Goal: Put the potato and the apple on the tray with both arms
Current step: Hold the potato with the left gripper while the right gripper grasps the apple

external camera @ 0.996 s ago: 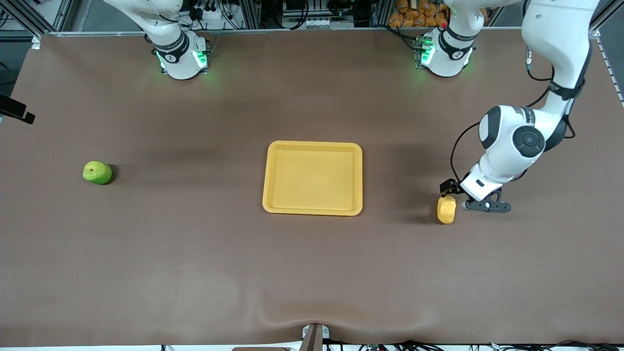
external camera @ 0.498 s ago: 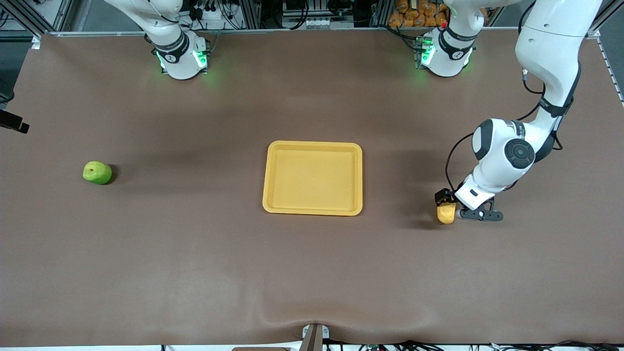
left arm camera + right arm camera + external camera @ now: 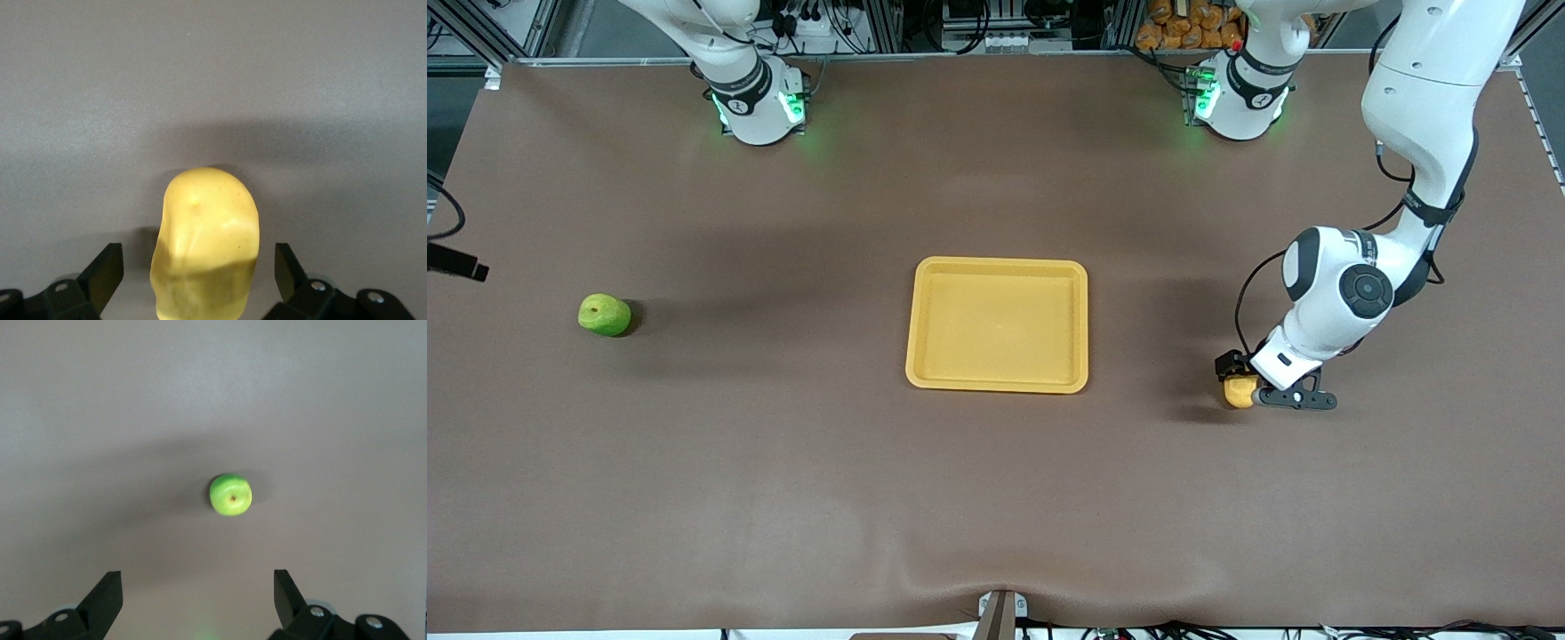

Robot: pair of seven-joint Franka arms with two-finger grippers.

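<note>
Around potato left end effector open, tray apart.

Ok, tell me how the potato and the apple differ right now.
The potato is yellow and oblong; the apple is green and round. The potato sits between the open left gripper's fingers; the apple lies well below the open right gripper. Both rest on the table, off the tray.
</note>
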